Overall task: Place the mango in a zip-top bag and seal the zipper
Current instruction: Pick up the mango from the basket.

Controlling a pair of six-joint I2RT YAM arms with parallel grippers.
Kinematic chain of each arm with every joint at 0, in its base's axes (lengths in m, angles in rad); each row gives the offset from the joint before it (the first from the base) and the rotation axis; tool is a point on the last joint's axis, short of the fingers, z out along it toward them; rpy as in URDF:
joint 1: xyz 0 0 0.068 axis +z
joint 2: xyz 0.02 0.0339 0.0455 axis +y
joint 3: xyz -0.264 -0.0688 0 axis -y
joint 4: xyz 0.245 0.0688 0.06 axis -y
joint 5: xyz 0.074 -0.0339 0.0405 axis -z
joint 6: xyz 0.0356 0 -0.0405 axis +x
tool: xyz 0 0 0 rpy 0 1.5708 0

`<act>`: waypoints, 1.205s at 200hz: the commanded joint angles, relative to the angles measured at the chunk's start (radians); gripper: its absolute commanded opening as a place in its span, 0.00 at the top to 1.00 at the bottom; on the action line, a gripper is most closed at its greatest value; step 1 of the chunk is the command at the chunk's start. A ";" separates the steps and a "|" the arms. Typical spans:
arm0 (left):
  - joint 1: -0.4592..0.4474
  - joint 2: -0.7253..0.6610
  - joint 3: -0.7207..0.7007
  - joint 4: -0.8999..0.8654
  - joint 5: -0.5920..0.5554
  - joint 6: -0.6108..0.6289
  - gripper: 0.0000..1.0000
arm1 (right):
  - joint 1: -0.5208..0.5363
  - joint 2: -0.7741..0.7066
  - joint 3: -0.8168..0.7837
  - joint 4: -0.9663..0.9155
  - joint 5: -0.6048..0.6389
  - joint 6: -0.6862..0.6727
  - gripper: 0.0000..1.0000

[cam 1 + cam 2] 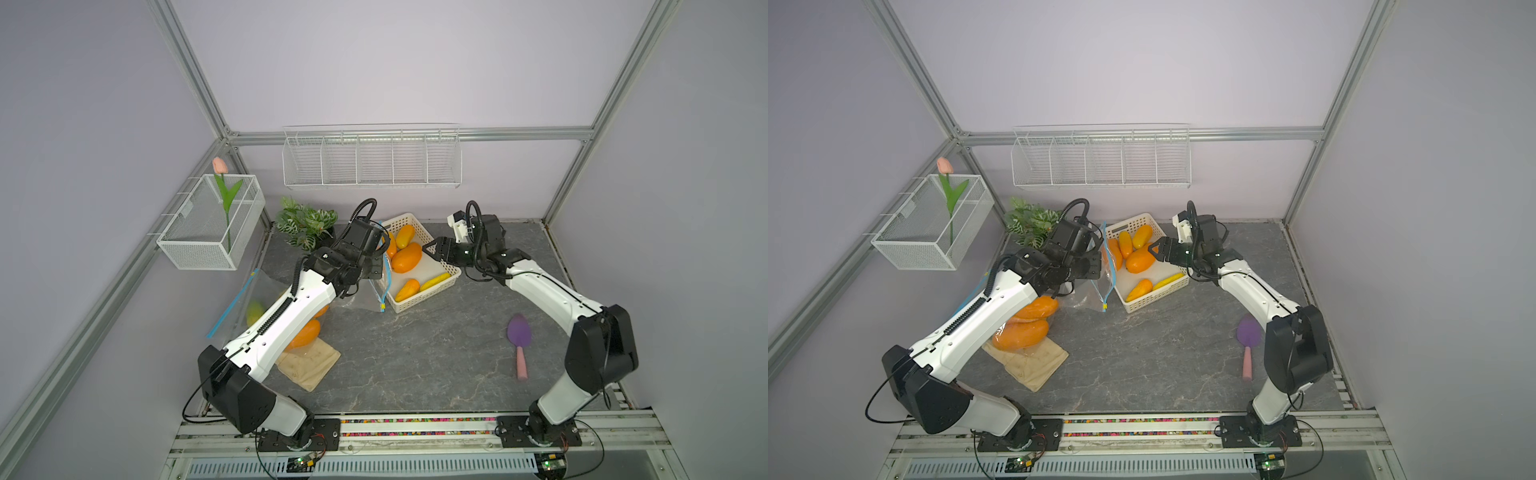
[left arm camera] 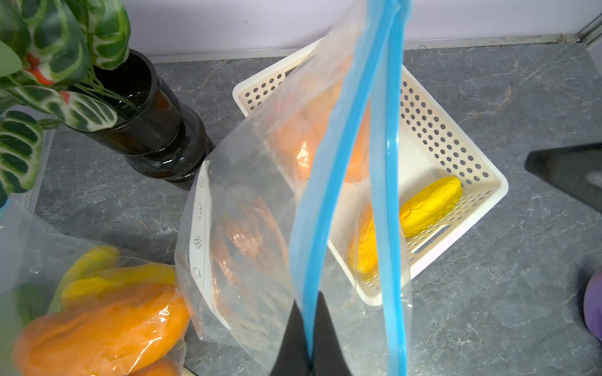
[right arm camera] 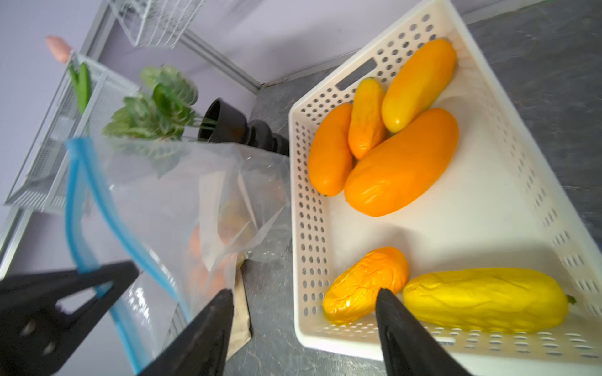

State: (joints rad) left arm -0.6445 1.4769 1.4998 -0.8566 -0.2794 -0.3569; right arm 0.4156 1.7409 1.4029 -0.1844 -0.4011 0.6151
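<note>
The left gripper [image 2: 311, 302] is closed tight on one blue zipper strip of the clear, crinkled plastic bag [image 2: 247, 228]. The bag is held hanging just beside the basket, and its two strips are parted, so the mouth stands open. Whether anything lies inside cannot be told.

The right gripper [image 3: 304, 293] is spread wide and nothing is held in it. One jaw is seen over the narrow gap of table between bag and basket. The other is above the basket's near wall, close to a wrinkled mango.

Six mangoes [image 3: 400, 162] are counted in the white, hole-punched plastic basket [image 3: 527, 182]. Four are clustered at the end far from the right gripper and two lie just under it. They are oblong, orange to yellow, some smooth and some creased. Bare basket floor is left between the two groups.

Behind the right gripper, a broad stretch of grey, veined table [image 1: 415, 353] lies open, with one purple scoop [image 1: 519, 332] well apart. Beyond the left gripper, one glossy black plant pot [image 2: 146, 130] stands near the bag.
</note>
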 commanded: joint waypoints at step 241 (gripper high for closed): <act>0.118 -0.120 -0.263 0.346 0.255 -0.142 1.00 | 0.074 0.704 0.610 -0.208 0.320 0.234 0.06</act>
State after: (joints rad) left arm -0.5301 1.3418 1.2236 -0.5056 -0.0391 -0.4896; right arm 0.4881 2.4027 1.9713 -0.3405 -0.1120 0.8444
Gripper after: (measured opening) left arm 0.039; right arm 0.950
